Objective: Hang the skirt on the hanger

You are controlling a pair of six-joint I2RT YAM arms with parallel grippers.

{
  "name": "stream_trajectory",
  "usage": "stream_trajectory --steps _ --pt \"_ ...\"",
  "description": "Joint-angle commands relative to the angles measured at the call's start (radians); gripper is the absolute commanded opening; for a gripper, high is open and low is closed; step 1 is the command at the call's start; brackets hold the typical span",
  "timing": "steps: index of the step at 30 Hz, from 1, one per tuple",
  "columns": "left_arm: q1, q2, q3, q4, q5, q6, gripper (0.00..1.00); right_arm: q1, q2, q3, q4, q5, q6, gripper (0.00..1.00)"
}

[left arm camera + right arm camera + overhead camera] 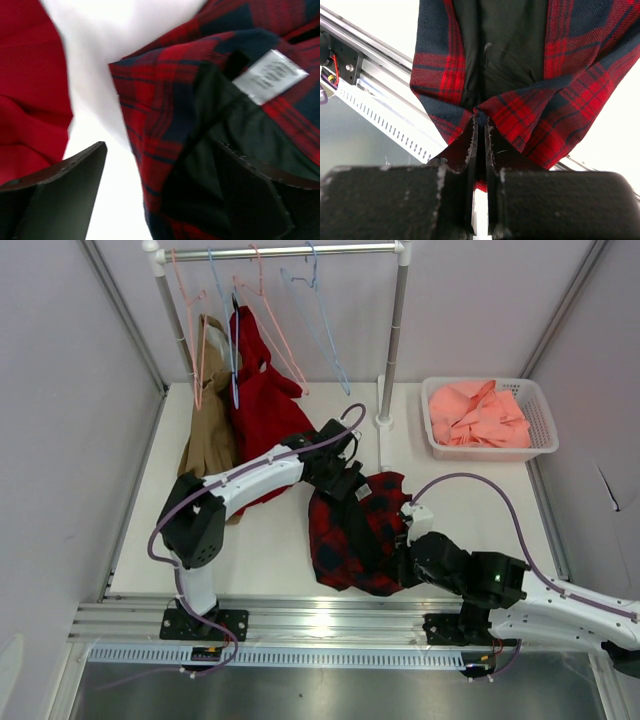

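The red and navy plaid skirt (352, 530) lies crumpled on the table between the arms, its black lining showing. My left gripper (346, 480) is open over the skirt's top edge. In the left wrist view the gripper (165, 175) straddles the skirt's (160, 100) edge by a white label (270, 75). My right gripper (403, 558) is shut on the skirt's lower right edge. In the right wrist view the gripper (481, 127) pinches a fold of the skirt (565, 70). A bare pink hanger (278, 338) hangs on the rail (300, 252) at the back.
A plain red garment (262, 400) and a tan garment (208, 425) hang from the rail on the left, beside light-blue hangers (325, 330). The rail's right post (388, 390) stands behind the skirt. A white basket (545, 440) with salmon-pink cloth sits back right.
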Motion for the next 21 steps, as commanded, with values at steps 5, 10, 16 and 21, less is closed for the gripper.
stream_trajectory --steps 5,10,16,21 --pt "-0.001 0.026 0.094 -0.023 -0.106 0.046 0.59 -0.017 0.000 0.059 -0.057 0.074 0.000 0.00" --pt "0.039 -0.012 0.111 -0.060 -0.109 0.020 0.00 -0.170 0.049 0.184 -0.133 0.076 -0.051 0.00" --pt "0.073 -0.200 0.068 -0.068 -0.114 -0.072 0.00 -0.570 0.219 0.522 -0.151 -0.138 -0.265 0.00" --pt "0.126 -0.409 0.106 -0.078 -0.092 -0.154 0.00 -0.867 0.498 0.909 -0.142 -0.381 -0.425 0.00"
